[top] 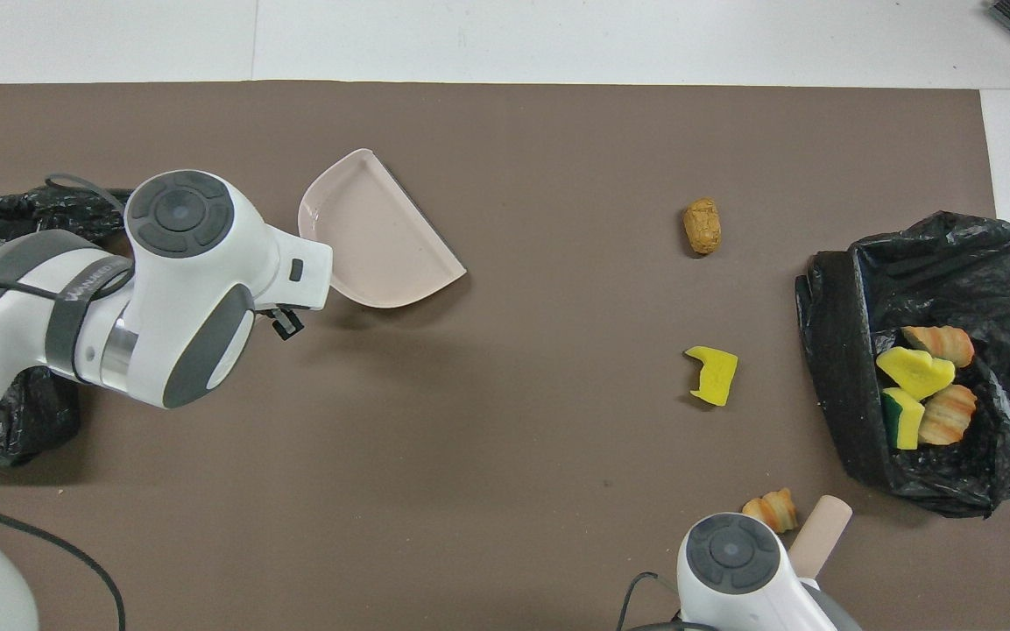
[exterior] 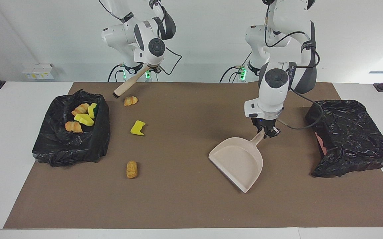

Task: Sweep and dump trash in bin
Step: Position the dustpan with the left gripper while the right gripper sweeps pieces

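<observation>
Trash: seven pieces. Four lay in the lined bin [exterior: 75, 146] at the right arm's end of the table: two striped croissants, a yellow sponge chunk and a green-and-yellow sponge [exterior: 92, 110]. Three lay loose on the brown mat [exterior: 178, 205]: a croissant [exterior: 131, 100] nearest the robots, a yellow sponge chunk [exterior: 138, 128] farther out, and a bread roll [exterior: 132, 169] farthest from the robots, all near that bin, none touching another.

Brush [exterior: 125, 87]: wooden handle, dark bristles, clamped in the right gripper [exterior: 152, 69]; bristle end hung low just beside the loose croissant, between it and the bin. Contact with the mat could not be told.

Dustpan [exterior: 239, 161]: beige, no trash in it, handle pinched in the left gripper [exterior: 267, 130], toward the left arm's end, well apart from the loose pieces; its mouth was angled toward the trash.

Second lined bin [exterior: 350, 136]: at the left arm's end; no trash visible in it.

Progress, judged: somewhat past half. Four pieces binned; three left to sweep into the pan and dump.
</observation>
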`<state>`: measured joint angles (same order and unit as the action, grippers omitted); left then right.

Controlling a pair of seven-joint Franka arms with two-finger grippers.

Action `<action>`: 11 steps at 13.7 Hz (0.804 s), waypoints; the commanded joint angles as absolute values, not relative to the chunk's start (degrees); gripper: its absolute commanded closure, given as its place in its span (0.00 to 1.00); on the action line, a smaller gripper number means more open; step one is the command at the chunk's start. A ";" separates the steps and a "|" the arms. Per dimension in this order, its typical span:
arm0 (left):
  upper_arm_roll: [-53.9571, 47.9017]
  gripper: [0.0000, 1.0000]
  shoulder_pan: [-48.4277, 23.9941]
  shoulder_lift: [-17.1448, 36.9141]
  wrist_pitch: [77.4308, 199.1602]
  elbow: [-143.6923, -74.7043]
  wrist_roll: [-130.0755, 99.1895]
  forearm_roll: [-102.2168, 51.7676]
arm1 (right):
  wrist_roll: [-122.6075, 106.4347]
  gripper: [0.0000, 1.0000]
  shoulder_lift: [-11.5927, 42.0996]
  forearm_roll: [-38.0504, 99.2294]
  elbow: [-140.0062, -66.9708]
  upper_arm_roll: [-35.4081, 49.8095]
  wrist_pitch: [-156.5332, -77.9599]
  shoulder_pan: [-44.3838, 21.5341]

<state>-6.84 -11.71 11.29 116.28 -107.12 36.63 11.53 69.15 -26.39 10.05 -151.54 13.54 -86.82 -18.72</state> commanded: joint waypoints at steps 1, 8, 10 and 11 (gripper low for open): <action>-7.12 1.00 -10.20 8.26 114.00 -108.46 48.39 10.63 | 65.66 1.00 -28.48 12.29 -153.80 14.15 -90.16 -16.26; -7.47 1.00 -13.53 0.63 117.41 -121.09 59.50 10.63 | 53.90 1.00 -26.11 15.21 -155.48 14.33 -98.78 -13.54; -7.38 1.00 -15.90 -0.79 119.70 -124.35 58.54 10.63 | 50.63 1.00 -23.66 14.77 -153.64 14.33 -102.20 -13.53; -7.38 1.00 -16.87 -0.79 120.84 -124.89 58.45 10.63 | 50.28 1.00 -21.99 14.59 -152.41 14.33 -104.39 -13.45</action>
<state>-8.18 -14.68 2.74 117.56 -120.04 58.21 11.31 53.81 -25.65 13.66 -154.79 13.77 -100.95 -14.35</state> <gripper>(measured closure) 0.678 0.727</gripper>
